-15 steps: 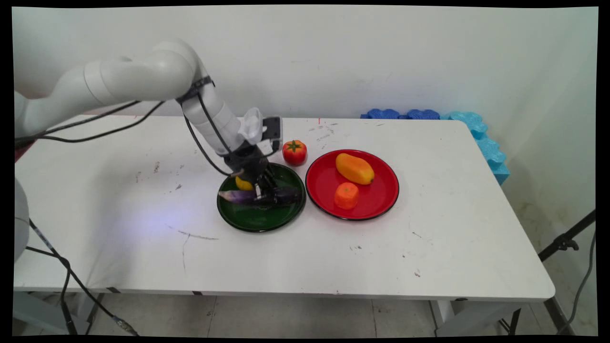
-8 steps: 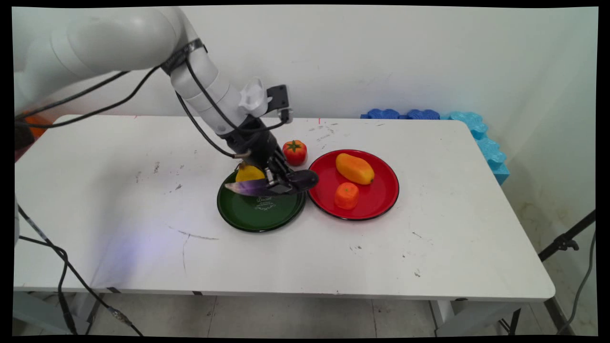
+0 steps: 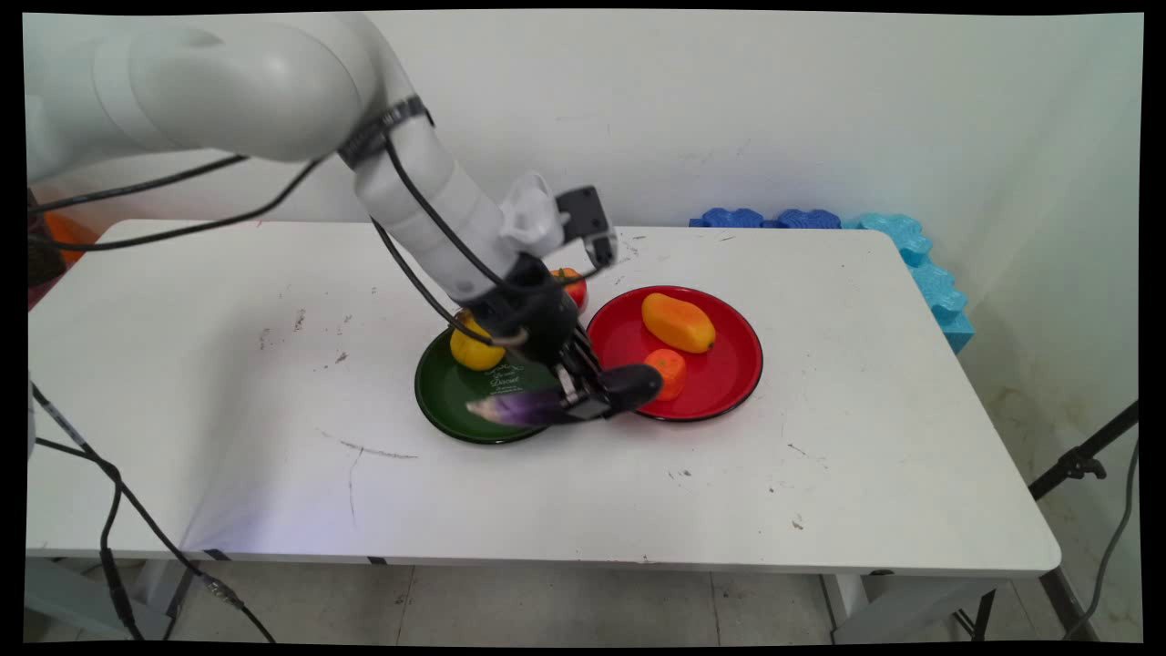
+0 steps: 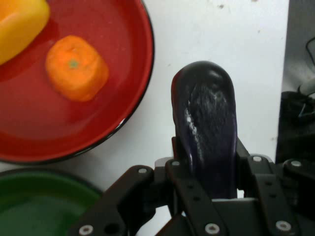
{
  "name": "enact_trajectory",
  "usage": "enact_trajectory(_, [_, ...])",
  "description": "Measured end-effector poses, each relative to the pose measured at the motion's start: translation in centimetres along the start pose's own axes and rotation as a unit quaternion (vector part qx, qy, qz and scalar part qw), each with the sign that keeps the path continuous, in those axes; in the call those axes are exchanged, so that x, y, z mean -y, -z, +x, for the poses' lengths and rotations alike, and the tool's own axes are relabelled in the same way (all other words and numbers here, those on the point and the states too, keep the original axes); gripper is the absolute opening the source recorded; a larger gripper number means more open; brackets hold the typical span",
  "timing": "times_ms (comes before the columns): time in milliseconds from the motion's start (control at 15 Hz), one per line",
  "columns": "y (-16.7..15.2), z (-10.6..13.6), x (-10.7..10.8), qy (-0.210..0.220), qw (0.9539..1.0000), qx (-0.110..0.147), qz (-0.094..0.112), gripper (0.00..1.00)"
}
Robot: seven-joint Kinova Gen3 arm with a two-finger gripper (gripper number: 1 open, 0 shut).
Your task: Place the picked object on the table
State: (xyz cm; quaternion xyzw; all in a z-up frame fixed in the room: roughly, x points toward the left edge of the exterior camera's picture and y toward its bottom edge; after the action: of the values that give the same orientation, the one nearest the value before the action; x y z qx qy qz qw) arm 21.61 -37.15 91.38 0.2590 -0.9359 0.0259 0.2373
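Observation:
My gripper (image 3: 583,401) is shut on a dark purple eggplant (image 3: 547,401), held level well above the table between the green plate (image 3: 455,401) and the red plate (image 3: 720,383). In the hand view the eggplant (image 4: 206,128) sticks up between the fingers, over white table near the red plate's rim (image 4: 138,98). A yellow lemon (image 3: 474,351) lies on the green plate. An orange (image 3: 672,369) and a yellow-orange mango (image 3: 677,322) lie on the red plate. The orange (image 4: 76,68) also shows in the hand view.
A red tomato (image 3: 574,282) stands on the table behind the plates, partly hidden by the arm. Blue foam pieces (image 3: 820,220) lie along the far right edge. The table's front edge (image 3: 547,556) runs along the near side.
The gripper lifted the eggplant off the green plate and carried it forward and to the right, to the gap between the two plates. The lemon is now uncovered.

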Motion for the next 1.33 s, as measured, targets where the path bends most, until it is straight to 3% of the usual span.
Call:
enact_trajectory(667, [-6.8,-0.6,-3.4,0.035,0.9992,0.013,-0.015,0.0])
enact_trajectory(1333, [-9.7,-1.7,-4.6,0.037,0.9989,0.015,-0.023,0.0])
